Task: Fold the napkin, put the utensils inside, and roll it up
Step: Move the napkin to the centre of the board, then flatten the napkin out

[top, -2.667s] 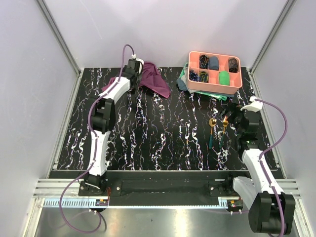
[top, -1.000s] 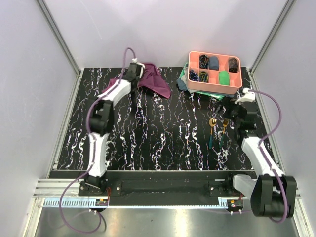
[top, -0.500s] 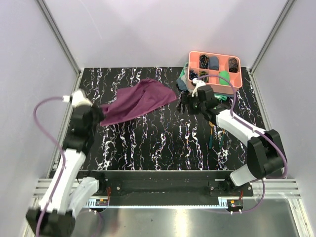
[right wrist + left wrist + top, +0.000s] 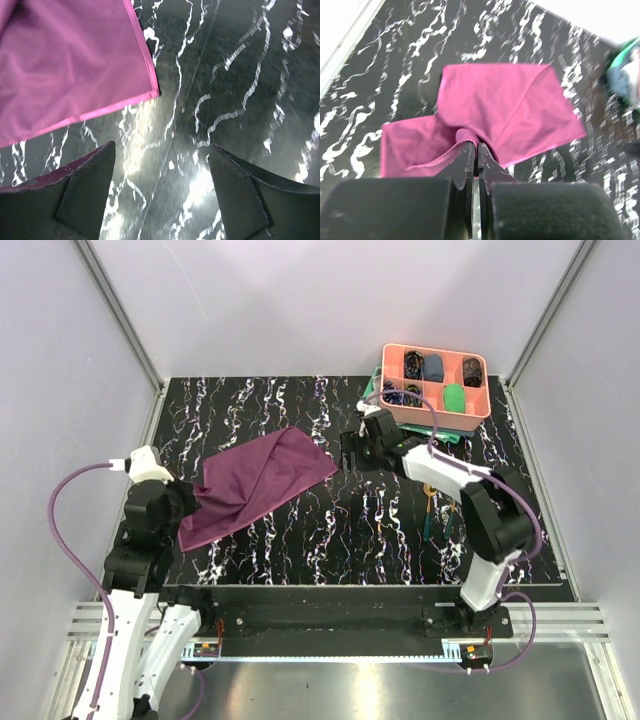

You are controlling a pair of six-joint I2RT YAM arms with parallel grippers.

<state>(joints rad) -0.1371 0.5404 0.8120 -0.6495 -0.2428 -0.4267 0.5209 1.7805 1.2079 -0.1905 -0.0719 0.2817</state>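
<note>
The plum-purple napkin [image 4: 258,483] lies spread slantwise on the left half of the table. My left gripper [image 4: 190,506] is shut on its near-left corner. In the left wrist view the cloth [image 4: 510,110] bunches into the closed tips of that gripper [image 4: 476,146]. My right gripper [image 4: 349,452] hovers open just right of the napkin's far-right corner. The right wrist view shows that corner [image 4: 65,70] ahead and to the left of the right gripper [image 4: 160,152], with bare table between the fingers [image 4: 90,172]. The utensils' dark handles [image 4: 429,522] show right of centre, partly under the right arm.
A coral divided tray [image 4: 433,420] with small cloth rolls stands at the back right. It rests on a teal-green cloth [image 4: 372,406]. Grey walls and rails close in the table on the left, the right and the back.
My left arm pulled the napkin from the back down to the near left, spreading it out. My right arm swung from the utensils over to the napkin's right corner, its jaws narrowing a little.
</note>
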